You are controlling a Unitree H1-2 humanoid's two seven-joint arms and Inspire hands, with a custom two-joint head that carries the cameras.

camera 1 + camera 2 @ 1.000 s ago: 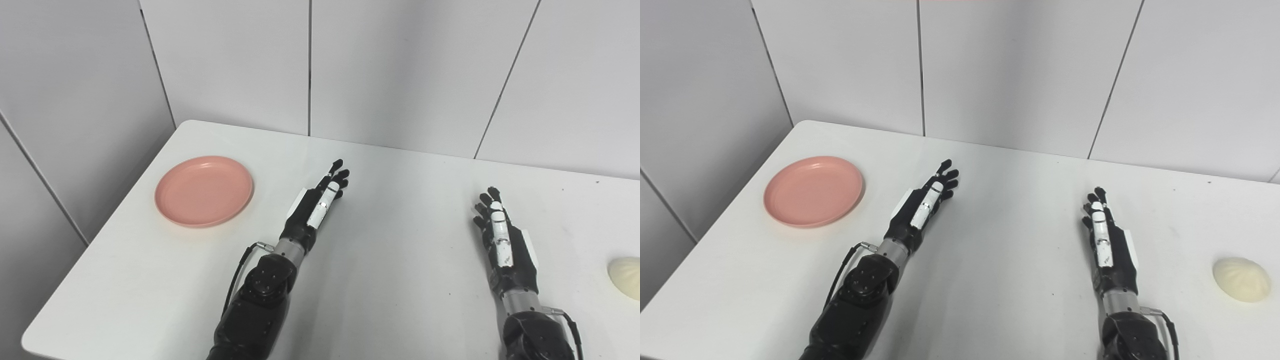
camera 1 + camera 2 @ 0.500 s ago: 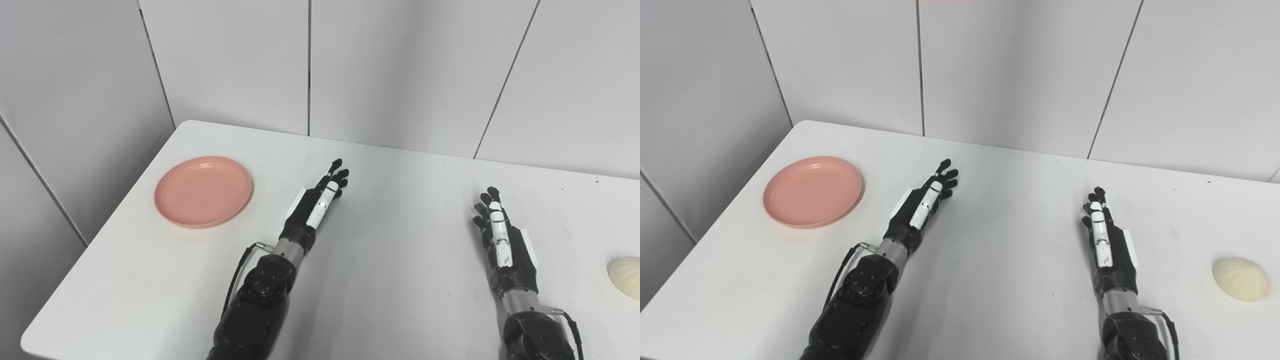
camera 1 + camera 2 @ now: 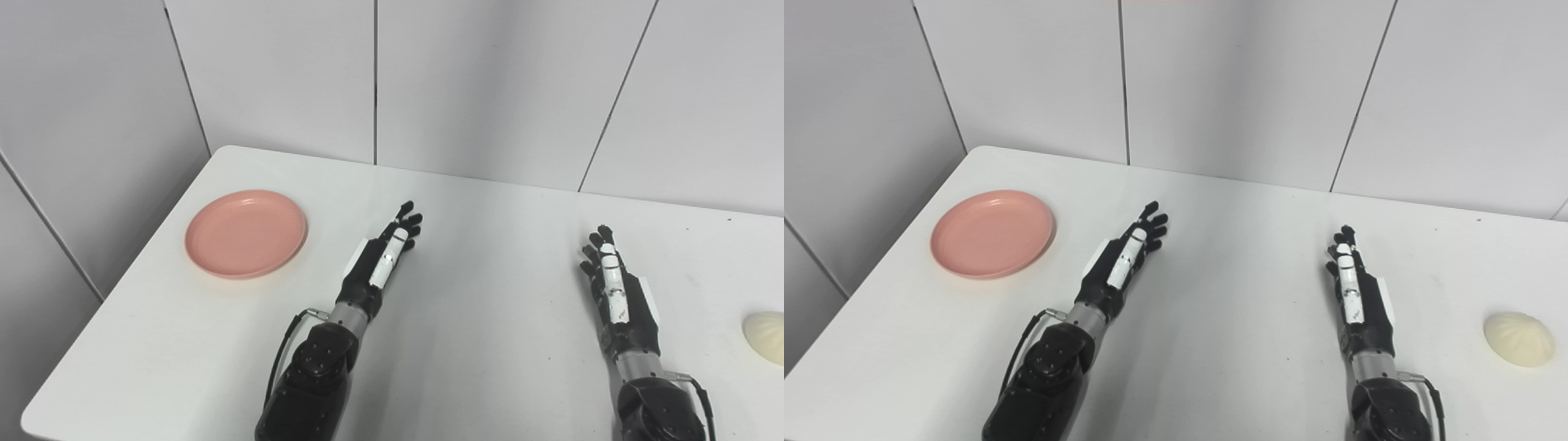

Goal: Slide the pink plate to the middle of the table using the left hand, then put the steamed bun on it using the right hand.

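Observation:
A round pink plate (image 3: 245,233) lies near the left edge of the white table (image 3: 484,202). My left hand (image 3: 383,260) is over the table's middle, well to the right of the plate, fingers straight and holding nothing. My right hand (image 3: 615,294) is further right, also flat and open with nothing in it. A pale cream steamed bun (image 3: 1518,339) sits near the right edge, apart from the right hand.
Grey wall panels (image 3: 490,86) rise straight behind the table's far edge. The table's left edge drops off just beyond the plate. Bare tabletop lies between the two hands.
My left hand has drawn back slightly toward me and to the left. The whole picture has also shifted a little, so the camera moved. Plate, bun and right hand keep their places.

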